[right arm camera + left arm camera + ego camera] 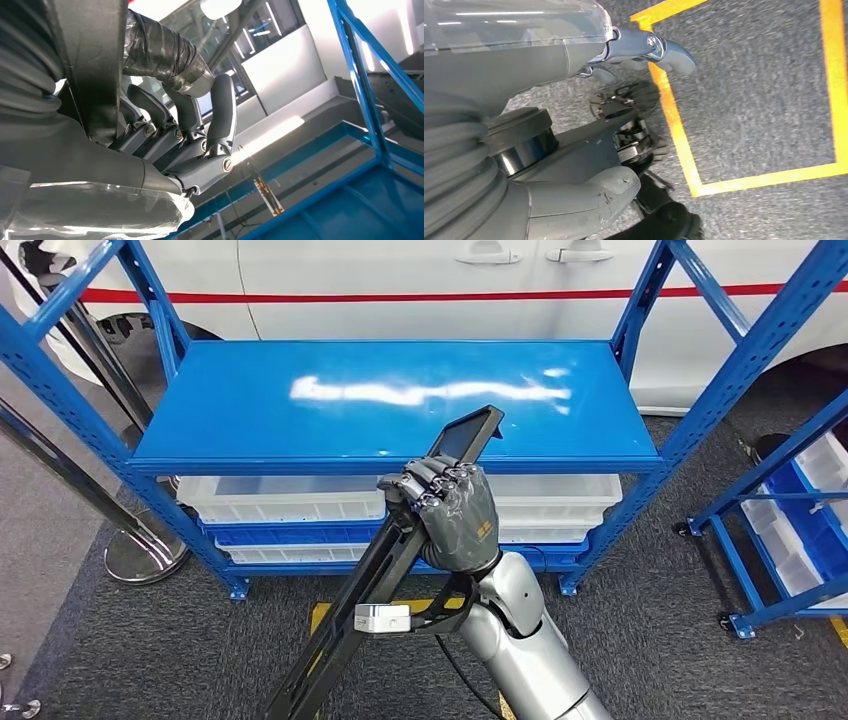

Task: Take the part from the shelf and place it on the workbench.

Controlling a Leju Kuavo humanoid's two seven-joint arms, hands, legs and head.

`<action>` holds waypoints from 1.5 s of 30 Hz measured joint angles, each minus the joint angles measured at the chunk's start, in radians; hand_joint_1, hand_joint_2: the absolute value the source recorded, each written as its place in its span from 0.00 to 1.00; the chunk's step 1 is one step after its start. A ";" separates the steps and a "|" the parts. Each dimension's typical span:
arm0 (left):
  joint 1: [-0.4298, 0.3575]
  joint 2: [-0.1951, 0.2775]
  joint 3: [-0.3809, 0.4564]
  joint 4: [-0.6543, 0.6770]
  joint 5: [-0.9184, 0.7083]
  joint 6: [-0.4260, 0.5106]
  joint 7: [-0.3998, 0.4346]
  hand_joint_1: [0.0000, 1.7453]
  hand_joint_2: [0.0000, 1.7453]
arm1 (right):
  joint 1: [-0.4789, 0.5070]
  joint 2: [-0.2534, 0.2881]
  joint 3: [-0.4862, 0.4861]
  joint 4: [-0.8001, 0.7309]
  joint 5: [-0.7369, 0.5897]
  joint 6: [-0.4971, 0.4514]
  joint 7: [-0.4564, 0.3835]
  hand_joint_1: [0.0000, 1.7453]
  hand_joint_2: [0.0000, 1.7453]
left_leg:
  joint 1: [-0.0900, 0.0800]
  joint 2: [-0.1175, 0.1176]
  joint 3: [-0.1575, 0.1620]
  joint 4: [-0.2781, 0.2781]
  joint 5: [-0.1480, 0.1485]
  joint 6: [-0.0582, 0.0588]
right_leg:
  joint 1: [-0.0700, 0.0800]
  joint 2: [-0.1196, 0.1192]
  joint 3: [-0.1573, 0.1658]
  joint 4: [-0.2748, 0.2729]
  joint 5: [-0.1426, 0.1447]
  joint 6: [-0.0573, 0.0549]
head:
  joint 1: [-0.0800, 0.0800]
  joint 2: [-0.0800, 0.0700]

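- Right robot hand (452,515), nearest the head camera, has its fingers (187,112) wrapped tight around a long black part (380,570), gripped near the part's upper end.
- Blue shelf (390,400) stands just ahead; the part's top end rises in front of its bare upper deck, tilted, while its lower end runs down out of the picture.
- White bins (270,500) sit on the lower levels of the shelf.
- Left robot hand (574,125) hangs over grey floor marked with yellow lines (674,130); it looks to hold nothing, but I cannot tell how far it is spread.
- Step, as I judge it: the part is off the shelf, carrying comes next. No workbench is visible, so the next move likely calls for turning away while keeping the long part clear of the shelf's posts.
- Writing: none readable; a small white camera box on the right wrist's bracket looks blank.
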 joint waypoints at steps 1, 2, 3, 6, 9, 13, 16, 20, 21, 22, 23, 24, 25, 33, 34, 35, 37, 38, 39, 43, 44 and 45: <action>0.000 0.000 0.000 0.000 -0.001 0.000 0.000 0.00 1.00 | 0.000 0.000 0.000 0.000 0.000 0.000 0.000 1.00 1.00 | 0.000 0.000 -0.015 0.004 0.010 -0.003 | -0.002 0.000 0.046 -0.044 0.021 -0.001 | 0.000 0.000; 0.000 0.000 0.000 0.000 -0.002 0.000 0.000 0.00 1.00 | 0.000 0.000 0.000 -0.001 0.001 0.000 0.000 1.00 1.00 | 0.000 0.000 -0.029 0.008 0.018 -0.008 | -0.002 0.000 0.105 -0.115 0.027 -0.004 | 0.000 0.000; -0.001 0.000 0.000 0.000 -0.002 0.000 0.000 0.00 1.00 | 0.000 0.001 0.000 -0.003 0.002 0.000 0.000 1.00 1.00 | -0.001 -0.001 -0.039 0.013 0.026 -0.013 | -0.001 0.000 0.157 -0.184 0.024 -0.008 | 0.000 0.000; 0.000 0.000 -0.001 0.000 -0.001 -0.001 -0.002 0.00 1.00 | -0.002 0.002 0.000 -0.008 0.007 0.000 0.003 1.00 1.00 | -0.001 -0.002 -0.048 0.009 0.053 -0.033 | 0.009 0.001 0.205 -0.273 0.014 -0.025 | -0.001 0.000; 0.002 -0.001 -0.001 0.000 -0.002 -0.001 -0.002 0.00 1.00 | -0.003 0.003 0.000 -0.008 0.011 0.000 0.006 1.00 1.00 | 0.003 -0.005 -0.069 0.031 0.027 -0.051 | 0.005 -0.003 0.182 -0.285 0.049 -0.051 | -0.001 0.000; 0.003 -0.001 -0.002 0.000 -0.002 -0.001 -0.002 0.00 1.00 | -0.005 0.003 0.000 -0.008 0.015 0.000 0.009 1.00 1.00 | 0.006 -0.007 -0.126 0.255 -0.143 -0.064 | 0.007 -0.006 0.125 -0.285 0.095 -0.065 | -0.003 0.000; 0.002 -0.001 -0.004 0.000 -0.002 -0.001 -0.002 0.00 1.00 | -0.005 0.003 0.000 -0.008 0.016 0.000 0.011 1.00 1.00 | 0.006 -0.007 -0.060 0.248 -0.110 -0.063 | 0.008 -0.007 0.079 -0.279 0.126 -0.061 | -0.003 0.000; -0.004 -0.001 -0.006 0.000 -0.002 -0.001 -0.002 0.00 1.00 | -0.008 0.003 0.000 -0.009 0.017 0.000 0.012 1.00 1.00 | -0.002 -0.009 0.111 0.012 -0.100 -0.045 | 0.010 -0.008 0.051 -0.275 0.161 -0.042 | -0.003 0.000; -0.005 -0.001 -0.007 0.000 -0.002 -0.001 -0.001 0.00 1.00 | -0.009 0.003 0.000 -0.009 0.018 0.000 0.012 1.00 1.00 | -0.005 -0.010 0.116 -0.006 -0.101 -0.039 | 0.010 -0.009 0.050 -0.279 0.171 -0.036 | -0.003 0.000; -0.004 -0.001 -0.007 0.000 -0.003 -0.001 0.000 0.00 1.00 | -0.009 0.003 0.000 -0.009 0.018 0.000 0.013 1.00 1.00 | -0.004 -0.010 0.109 -0.008 -0.093 -0.032 | 0.011 -0.010 0.049 -0.283 0.179 -0.030 | -0.003 0.000; -0.004 -0.001 -0.007 0.000 -0.004 -0.001 0.001 0.00 1.00 | -0.010 0.003 0.000 -0.009 0.018 0.000 0.013 1.00 1.00 | -0.002 -0.008 0.104 -0.012 -0.083 -0.025 | 0.010 -0.008 0.045 -0.281 0.175 -0.024 | -0.003 0.000; -0.003 -0.001 -0.008 0.000 -0.004 -0.001 0.002 0.00 1.00 | -0.010 0.002 0.000 -0.009 0.018 0.000 0.014 1.00 1.00 | 0.000 -0.006 0.098 -0.014 -0.072 -0.015 | 0.010 -0.006 0.036 -0.265 0.154 -0.019 | -0.003 0.000; -0.003 -0.001 -0.009 0.000 -0.006 -0.001 0.005 0.00 1.00 | -0.010 0.002 0.000 -0.009 0.018 0.000 0.014 1.00 1.00 | 0.003 -0.004 0.090 -0.017 -0.061 -0.007 | 0.009 -0.004 0.022 -0.229 0.116 -0.015 | -0.002 0.000; 0.010 0.002 -0.045 0.000 -0.072 0.003 0.044 0.00 1.00 | -0.009 0.000 0.000 -0.008 0.018 0.000 0.015 1.00 1.00 | -0.004 -0.003 0.003 -0.005 0.001 -0.008 | 0.012 -0.001 0.123 -0.181 0.046 -0.026 | -0.003 0.000; 0.012 0.002 -0.052 0.000 -0.080 0.003 0.050 0.00 1.00 | -0.010 0.001 0.000 -0.009 0.018 0.000 0.014 1.00 1.00 | -0.004 -0.003 -0.002 -0.004 0.006 -0.012 | 0.016 0.000 0.161 -0.239 0.049 -0.032 | -0.003 0.000; 0.014 0.003 -0.058 0.000 -0.087 0.003 0.054 0.00 1.00 | -0.011 0.001 0.000 -0.009 0.018 0.000 0.014 1.00 1.00 | -0.003 -0.003 -0.004 -0.004 0.011 -0.018 | 0.019 0.000 0.183 -0.276 0.047 -0.036 | -0.003 0.000; 0.020 0.004 -0.068 0.000 -0.096 0.003 0.063 0.00 1.00 | -0.010 0.002 0.000 -0.010 0.018 0.000 0.013 1.00 1.00 | -0.002 -0.004 -0.006 -0.007 0.023 -0.031 | 0.023 0.000 0.186 -0.295 0.052 -0.042 | -0.003 0.000; 0.023 0.006 -0.071 0.000 -0.099 0.004 0.066 0.00 1.00 | -0.010 0.002 0.000 -0.010 0.018 0.000 0.013 1.00 1.00 | -0.002 -0.005 -0.008 -0.006 0.021 -0.036 | 0.021 -0.002 0.184 -0.300 0.060 -0.047 | -0.003 0.000; 0.027 0.009 -0.075 0.000 -0.101 0.004 0.070 0.00 1.00 | -0.010 0.003 0.000 -0.010 0.018 0.000 0.012 1.00 1.00 | -0.002 -0.006 -0.014 0.005 0.006 -0.041 | 0.017 -0.004 0.181 -0.306 0.069 -0.054 | -0.003 0.000; 0.043 0.021 -0.087 0.000 -0.114 0.004 0.085 0.00 1.00 | -0.006 0.005 0.000 -0.010 0.018 0.000 0.010 1.00 1.00 | 0.005 -0.008 -0.081 0.215 -0.145 -0.058 | 0.010 -0.010 0.146 -0.309 0.102 -0.069 | -0.004 0.000; 0.047 0.024 -0.089 0.000 -0.116 0.004 0.087 0.00 1.00 | -0.004 0.005 0.000 -0.010 0.018 0.000 0.009 1.00 1.00 | 0.006 -0.008 -0.090 0.261 -0.163 -0.062 | 0.010 -0.010 0.132 -0.306 0.109 -0.068 | -0.004 0.000; 0.051 0.027 -0.092 0.000 -0.117 0.004 0.088 0.00 1.00 | -0.001 0.005 0.000 -0.010 0.018 0.000 0.008 1.00 1.00 | 0.008 -0.008 -0.081 0.273 -0.159 -0.066 | 0.009 -0.011 0.119 -0.301 0.116 -0.066 | -0.004 0.000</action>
